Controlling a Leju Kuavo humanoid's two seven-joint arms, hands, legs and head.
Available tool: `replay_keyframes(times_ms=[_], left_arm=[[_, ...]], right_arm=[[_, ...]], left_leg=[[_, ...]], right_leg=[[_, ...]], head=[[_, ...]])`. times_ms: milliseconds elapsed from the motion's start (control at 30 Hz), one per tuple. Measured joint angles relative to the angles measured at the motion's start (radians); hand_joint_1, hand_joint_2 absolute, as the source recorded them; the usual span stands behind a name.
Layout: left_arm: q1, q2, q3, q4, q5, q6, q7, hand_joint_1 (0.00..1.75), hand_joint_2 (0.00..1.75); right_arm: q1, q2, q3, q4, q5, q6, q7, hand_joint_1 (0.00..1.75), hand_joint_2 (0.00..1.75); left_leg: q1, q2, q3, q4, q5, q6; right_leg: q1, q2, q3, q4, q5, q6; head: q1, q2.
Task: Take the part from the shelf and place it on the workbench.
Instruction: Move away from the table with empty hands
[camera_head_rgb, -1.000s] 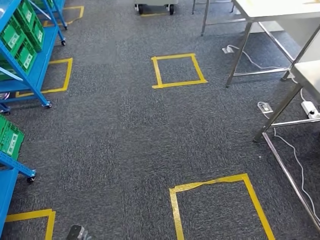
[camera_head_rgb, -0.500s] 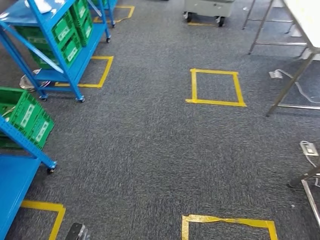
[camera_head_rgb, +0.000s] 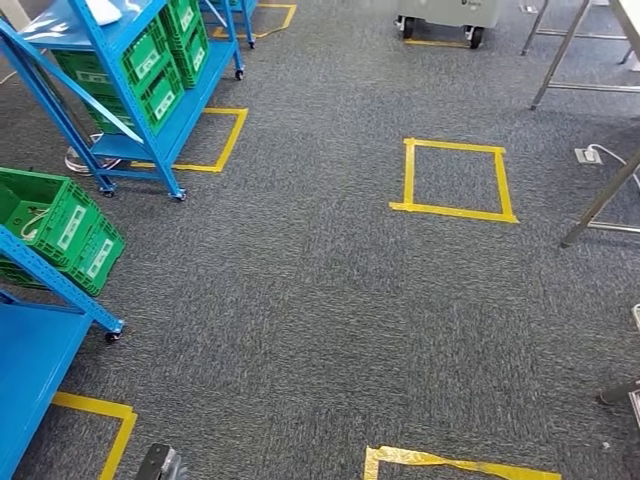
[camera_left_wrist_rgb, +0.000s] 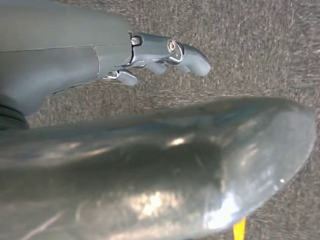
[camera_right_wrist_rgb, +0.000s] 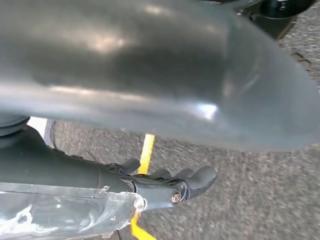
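Floor: dark grey carpet (camera_head_rgb: 302, 320), yellow tape squares marked on it.
Far left, near: blue shelf (camera_head_rgb: 30, 340) edge on castors, w/ green crates (camera_head_rgb: 68, 230) on floor just beyond it, tilted.
Left, further back: 2nd blue shelf unit (camera_head_rgb: 128, 90) on castors, more green bins (camera_head_rgb: 162, 70) stacked in its lower tiers; white item on its top level, too small to ID. Chrome stool base on floor beside it.
Tape, left: yellow square (camera_head_rgb: 219, 140) partly under the 2nd shelf unit; another yellow corner (camera_head_rgb: 106, 420) beside the near shelf.
L hand: seen in L wrist view (camera_left_wrist_rgb: 151, 55), hanging over carpet, fingers extended & loosely together, nothing in them. Tip of it at bottom edge of head view (camera_head_rgb: 155, 465).
Centre-right: full tape square (camera_head_rgb: 453, 180) on bare carpet; part of another (camera_head_rgb: 453, 462) at bottom edge.
Top centre-right: grey wheeled cart (camera_head_rgb: 445, 15), base & castors visible.
Right: metal legs of workbench (camera_head_rgb: 596, 200); top mostly out of frame. White power strip (camera_head_rgb: 587, 155) & cable on floor near the legs.
R hand: R wrist view (camera_right_wrist_rgb: 170, 185), hanging over carpet & a yellow tape line, fingers slightly curled, apart, holding nothing.
Part: can't tell which bin holds it; nothing ID'able as the part at this res. Shelves well apart from workbench, open carpet between.
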Motion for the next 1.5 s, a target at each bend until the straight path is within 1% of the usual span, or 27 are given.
replay_keyframes(times_ms=[67,133,200,267,300,333,400,467,500,533,600,633,700,767,833,867,900,967,1033,1133,1200,1267,1333,1367,1400,1467,1500], left_arm=[[-0.004,0.000,0.000,0.000,0.000,0.000,0.000,0.00,0.00],[0.000,0.000,0.000,0.000,0.000,0.000,0.000,0.00,0.00],[0.002,0.000,0.001,0.000,0.000,0.000,0.000,0.00,0.00],[0.002,0.001,0.001,0.000,0.000,0.000,0.000,0.00,0.00],[0.003,0.001,0.001,0.000,0.000,0.000,0.000,0.00,0.00],[0.004,0.001,0.001,0.000,0.000,0.000,0.000,0.00,0.00],[0.005,0.001,0.001,0.000,-0.001,0.000,0.000,0.00,0.00],[0.004,0.002,0.001,0.000,-0.001,0.000,0.000,0.00,0.00],[0.004,0.002,0.001,0.000,-0.001,0.000,0.000,0.00,0.00],[0.004,0.002,0.001,0.000,-0.001,0.000,0.000,0.00,0.00],[0.007,0.003,0.001,0.000,0.000,0.000,0.000,0.00,0.00],[0.008,0.003,0.001,0.000,0.000,0.000,0.000,0.00,0.00],[0.005,0.003,0.001,0.000,0.000,0.000,0.000,0.00,0.00],[0.002,0.002,0.001,0.000,0.000,0.000,0.000,0.00,0.00],[0.004,0.002,0.001,0.000,0.000,0.000,0.001,0.00,0.00],[0.005,0.003,0.001,0.000,0.000,0.001,0.001,0.00,0.00],[0.006,0.004,0.001,0.000,-0.001,0.001,0.001,0.00,0.00],[0.004,0.004,0.001,0.000,-0.002,0.000,0.002,0.00,0.00],[-0.001,0.004,0.001,0.000,-0.005,0.001,0.003,0.00,0.00],[0.001,0.003,0.001,0.000,-0.012,0.007,0.008,0.00,0.00],[0.004,0.003,0.001,0.000,-0.019,0.018,0.014,0.00,0.00],[0.002,0.004,0.000,0.000,-0.026,0.027,0.020,0.00,0.00],[0.002,0.003,-0.001,0.000,-0.032,0.032,0.029,0.00,0.00],[0.003,0.002,-0.001,0.000,-0.033,0.034,0.033,0.00,0.00],[0.004,0.002,-0.001,0.000,-0.034,0.035,0.037,0.00,0.00],[0.003,0.001,-0.001,0.000,-0.033,0.035,0.045,0.00,0.00],[0.002,0.000,0.000,0.000,-0.031,0.033,0.051,0.00,0.00]], right_arm=[[0.000,0.000,0.000,0.000,0.001,0.000,0.000,0.00,0.00],[-0.001,0.000,0.001,0.000,0.002,0.000,0.000,0.00,0.00],[-0.001,0.000,0.001,0.000,0.004,0.001,0.000,0.00,0.00],[0.001,0.000,0.001,0.000,0.005,0.001,0.000,0.00,0.00],[0.001,0.000,0.001,0.000,0.005,0.001,0.000,0.00,0.00],[0.001,0.000,0.001,0.000,0.005,0.001,0.000,0.00,0.00],[0.001,0.000,0.001,0.000,0.006,0.001,0.000,0.00,0.00],[0.000,0.000,0.002,0.000,0.006,0.001,0.000,0.00,0.00],[-0.001,0.000,0.002,0.000,0.006,0.001,0.000,0.00,0.00],[-0.001,0.000,0.002,0.000,0.006,0.001,0.000,0.00,0.00],[-0.002,0.000,0.002,0.000,0.006,0.001,0.000,0.00,0.00],[-0.003,0.000,0.002,0.000,0.007,0.001,0.000,0.00,0.00],[-0.002,0.000,0.002,0.000,0.008,0.001,0.000,0.00,0.00],[-0.001,0.000,0.002,0.000,0.009,0.001,-0.002,0.00,0.00],[0.000,0.000,0.002,0.000,0.011,0.002,-0.004,0.00,0.00],[-0.001,0.000,0.002,0.000,0.012,0.002,-0.006,0.00,0.00],[-0.001,0.000,0.003,0.000,0.012,0.002,-0.007,0.00,0.00],[-0.002,0.000,0.003,0.000,0.014,0.002,-0.010,0.00,0.00],[-0.002,0.000,0.003,0.000,0.015,0.002,-0.012,0.00,0.00],[-0.003,0.000,0.004,0.000,0.017,0.002,-0.012,0.00,0.00],[-0.004,0.000,0.004,0.000,0.018,0.002,-0.012,0.00,0.00],[-0.003,0.000,0.004,0.000,0.020,0.002,-0.011,0.00,0.00],[0.000,0.000,0.004,0.000,0.022,0.002,-0.008,0.00,0.00],[0.001,0.000,0.004,0.000,0.022,0.003,-0.007,0.00,0.00],[0.001,0.000,0.004,0.000,0.023,0.003,-0.007,0.00,0.00],[0.000,0.000,0.004,0.000,0.023,0.003,-0.006,0.00,0.00],[-0.001,0.000,0.004,0.000,0.023,0.003,-0.006,0.00,0.00]], left_leg=[[-0.003,-0.007,0.002,-0.013,0.003,0.010],[0.002,-0.026,0.007,-0.019,0.019,0.021],[0.009,-0.043,0.012,-0.023,0.029,0.028],[0.011,-0.061,0.011,-0.023,0.030,0.031],[0.011,-0.071,0.012,-0.023,0.030,0.031],[0.012,-0.082,0.012,-0.022,0.030,0.030],[0.015,-0.105,0.015,-0.021,0.027,0.025],[0.017,-0.126,0.017,-0.018,0.023,0.014],[0.018,-0.134,0.015,-0.017,0.022,0.007],[0.018,-0.142,0.013,-0.017,0.022,0.001],[0.021,-0.150,0.011,-0.020,0.023,-0.011],[0.021,-0.140,0.007,-0.014,0.017,-0.015],[0.019,-0.100,-0.026,0.051,-0.025,-0.022],[0.017,-0.070,-0.096,0.189,-0.090,-0.026],[0.018,-0.064,-0.143,0.277,-0.108,-0.028],[0.018,-0.062,-0.138,0.263,-0.087,-0.028],[0.018,-0.056,-0.115,0.215,-0.051,-0.027],[0.015,-0.014,-0.043,0.077,0.013,-0.025],[0.010,0.016,-0.006,0.000,0.031,-0.016],[0.009,-0.008,-0.006,-0.009,0.029,0.005],[0.012,-0.027,-0.005,-0.011,0.032,0.017],[0.013,-0.047,-0.005,-0.011,0.032,0.026],[0.011,-0.072,-0.004,-0.010,0.032,0.030],[0.011,-0.085,-0.002,-0.010,0.031,0.030],[0.011,-0.098,0.000,-0.010,0.031,0.030],[0.010,-0.121,0.003,-0.009,0.029,0.026],[0.009,-0.132,0.002,-0.007,0.027,0.023]], right_leg=[[0.001,-0.020,0.008,-0.003,-0.005,0.012],[0.000,-0.017,0.009,0.011,-0.020,0.025],[-0.004,0.015,-0.020,0.093,-0.076,0.036],[-0.008,0.037,-0.071,0.226,-0.147,0.044],[-0.009,0.040,-0.089,0.271,-0.163,0.046],[-0.010,0.042,-0.089,0.278,-0.159,0.048],[-0.014,0.051,-0.036,0.183,-0.107,0.050],[-0.022,0.086,0.036,0.053,-0.065,0.049],[-0.023,0.100,0.058,0.015,-0.059,0.045],[-0.023,0.106,0.065,0.003,-0.062,0.038],[-0.019,0.092,0.067,0.001,-0.061,0.022],[-0.019,0.085,0.069,-0.002,-0.060,0.015],[-0.020,0.065,0.071,-0.008,-0.059,0.002],[-0.017,0.042,0.072,-0.008,-0.061,-0.005],[-0.016,0.019,0.073,-0.008,-0.064,-0.007],[-0.016,0.010,0.074,-0.008,-0.065,-0.006],[-0.016,0.000,0.077,-0.008,-0.067,-0.004],[-0.013,-0.017,0.084,-0.007,-0.073,0.004],[-0.007,-0.034,0.090,-0.007,-0.079,0.014],[-0.007,-0.056,0.101,-0.011,-0.086,0.029],[-0.011,-0.025,0.084,0.034,-0.119,0.040],[-0.012,0.022,0.026,0.160,-0.183,0.044],[-0.011,0.040,-0.031,0.271,-0.218,0.042],[-0.011,0.043,-0.039,0.278,-0.207,0.040],[-0.011,0.046,-0.027,0.244,-0.178,0.037],[-0.013,0.072,0.028,0.115,-0.107,0.030],[-0.015,0.089,0.055,0.057,-0.086,0.027]], head=[[0.000,0.000],[0.001,0.000],[0.006,0.000],[0.009,0.000],[0.010,0.000],[0.010,0.000],[0.010,0.000],[0.010,0.000],[0.010,0.000],[0.010,0.000],[0.009,0.000],[0.008,0.000],[0.003,0.000],[0.000,0.000],[0.000,0.000],[0.000,0.000],[0.000,0.000],[-0.002,0.000],[-0.002,0.000],[0.000,0.000],[0.002,0.000],[0.005,0.000],[0.006,0.000],[0.007,0.000],[0.007,0.000],[0.007,0.000],[0.006,0.000]])
